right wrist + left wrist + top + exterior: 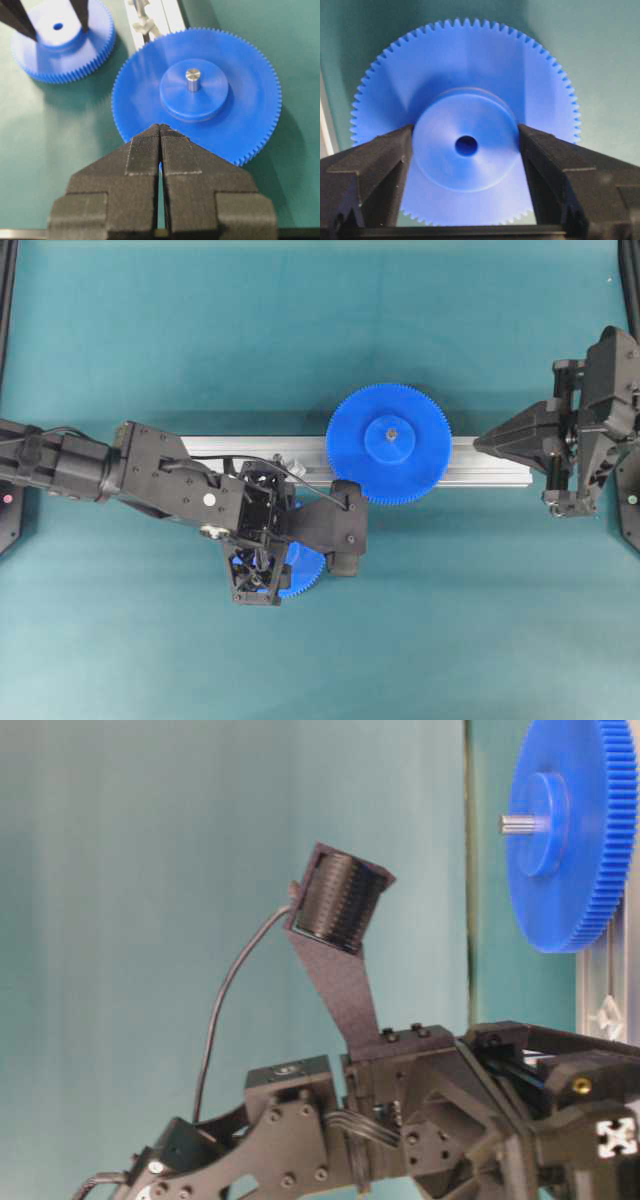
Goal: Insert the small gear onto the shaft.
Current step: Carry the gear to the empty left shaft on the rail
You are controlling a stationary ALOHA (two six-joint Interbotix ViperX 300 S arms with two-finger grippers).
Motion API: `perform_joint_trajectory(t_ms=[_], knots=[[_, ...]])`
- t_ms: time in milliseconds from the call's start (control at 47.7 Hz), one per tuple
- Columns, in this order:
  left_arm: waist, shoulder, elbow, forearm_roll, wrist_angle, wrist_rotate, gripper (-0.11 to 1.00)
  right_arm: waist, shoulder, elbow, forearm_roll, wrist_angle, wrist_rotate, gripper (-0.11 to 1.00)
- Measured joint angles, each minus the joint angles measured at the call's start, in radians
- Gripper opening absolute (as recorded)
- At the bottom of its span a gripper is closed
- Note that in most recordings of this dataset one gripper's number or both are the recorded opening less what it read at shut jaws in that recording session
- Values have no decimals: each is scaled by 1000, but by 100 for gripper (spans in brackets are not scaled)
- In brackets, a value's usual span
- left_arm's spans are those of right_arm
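Your left gripper (466, 145) has its fingers (375, 165) clamped on the raised hub of the small gear (465, 90), one on each side. Overhead, that gear (303, 568) is held above the teal table (150, 640), lower centre of the frame, just below the aluminium rail (490, 475). The large gear (389, 444) sits on the rail. Your right gripper (160, 131) is pressed together, empty, tips near the large gear's rim. You can make out the shaft, sticking up through the large gear's hub.

Probably a robotics lab: teal mat (300, 320), aluminium rail (480, 472), black frame posts (8, 300).
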Motion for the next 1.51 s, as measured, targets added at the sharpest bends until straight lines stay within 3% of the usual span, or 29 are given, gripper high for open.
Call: perform_joint_trajectory(t_ms=[1048,1509], knots=[[0,-135,-120,0,196,2,70,0,-6,0,2,5,0,0],[46,-199,-120,0,239,5,70,-2,-34,0,2,6,0,0]])
